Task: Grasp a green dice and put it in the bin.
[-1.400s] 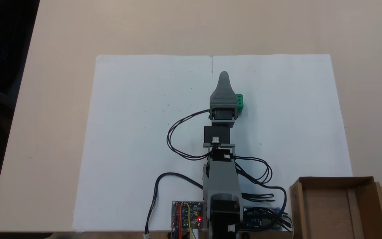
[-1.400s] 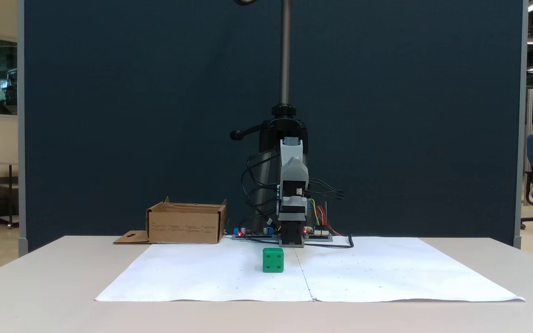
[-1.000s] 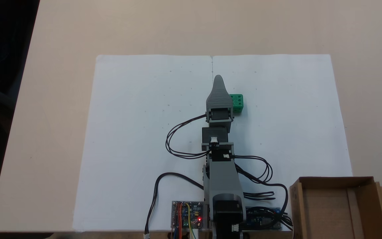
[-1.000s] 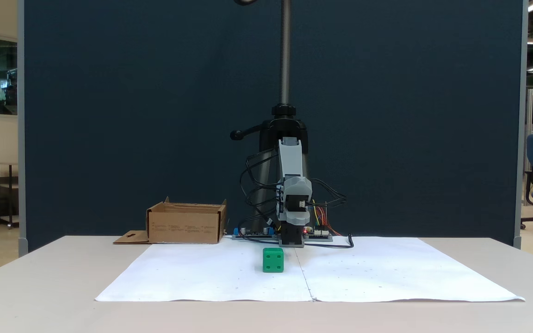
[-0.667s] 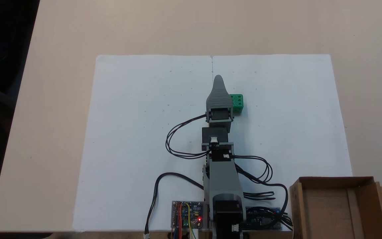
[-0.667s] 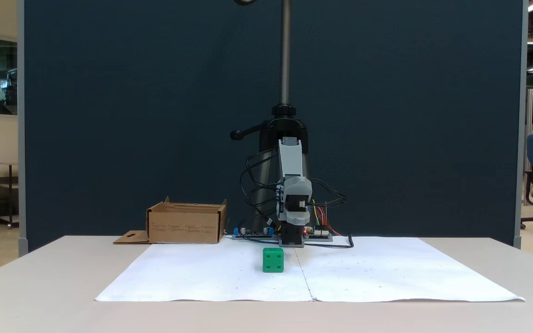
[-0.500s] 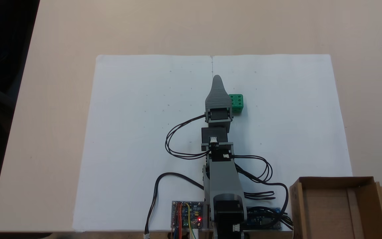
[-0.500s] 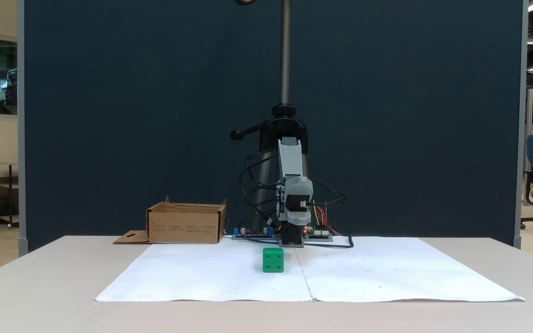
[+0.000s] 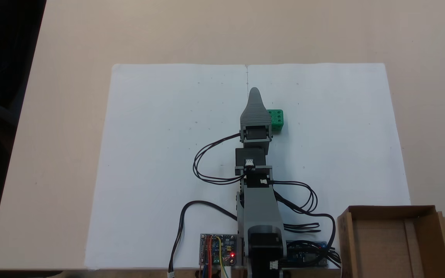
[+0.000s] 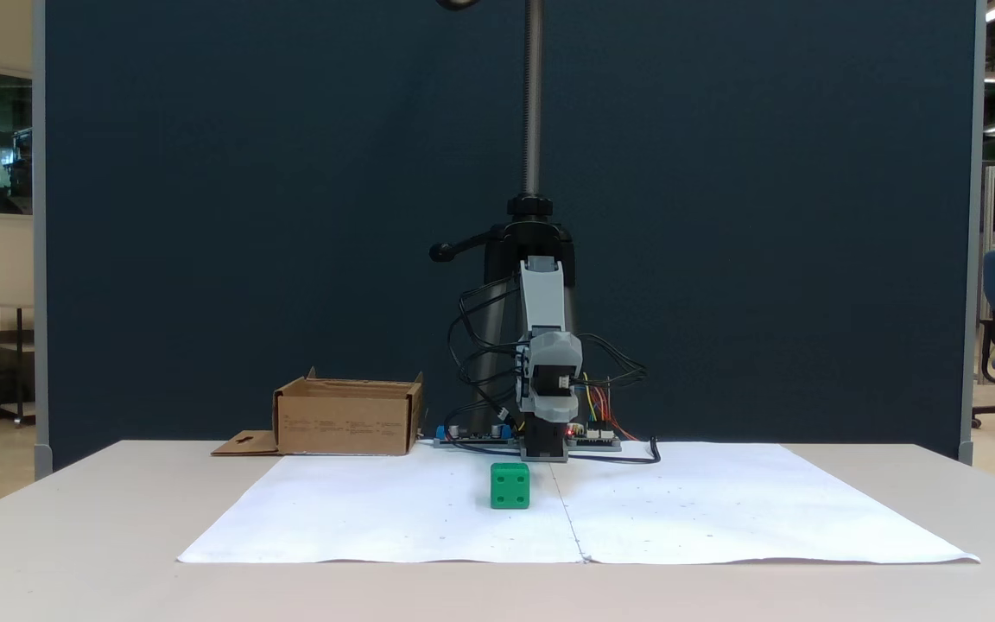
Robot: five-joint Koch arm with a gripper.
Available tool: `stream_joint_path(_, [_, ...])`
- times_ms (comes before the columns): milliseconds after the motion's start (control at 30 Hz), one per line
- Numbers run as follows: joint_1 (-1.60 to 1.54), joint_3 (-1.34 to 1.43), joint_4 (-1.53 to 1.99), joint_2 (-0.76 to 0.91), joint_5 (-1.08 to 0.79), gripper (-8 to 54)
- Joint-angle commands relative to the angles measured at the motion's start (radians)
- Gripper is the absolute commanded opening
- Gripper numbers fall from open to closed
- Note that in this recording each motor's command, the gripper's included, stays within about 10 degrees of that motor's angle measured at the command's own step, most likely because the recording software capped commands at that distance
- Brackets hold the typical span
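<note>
A bright green dice (image 9: 276, 119), a small plastic cube with recessed pips, sits on white paper (image 9: 160, 154) near the middle of the pale worktop (image 9: 72, 38). In the fixed view from above it lies just right of the hand (image 9: 254, 92), partly tucked under the grey ribbed shell; from the front it (image 10: 510, 485) stands low before the raised arm. The hand's jaws lie stacked for both cameras, so whether it is wide or narrow cannot be told. The coming move likely means swinging toward the cube's side, then descending. The brown cardboard bin (image 9: 346, 239), low-walled and matte, waits beside the arm's base.
</note>
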Motion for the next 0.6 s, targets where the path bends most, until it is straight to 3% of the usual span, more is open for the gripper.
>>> stream_joint_path(0, [0.008, -0.041, 0.052, 0.110, -0.046, 41.5])
stream_joint_path(333, [0.028, -0.305, 0.584, 0.121, -0.044, 41.7])
stream_joint_path(567, [0.080, -0.655, 1.049, 0.118, -0.044, 42.5])
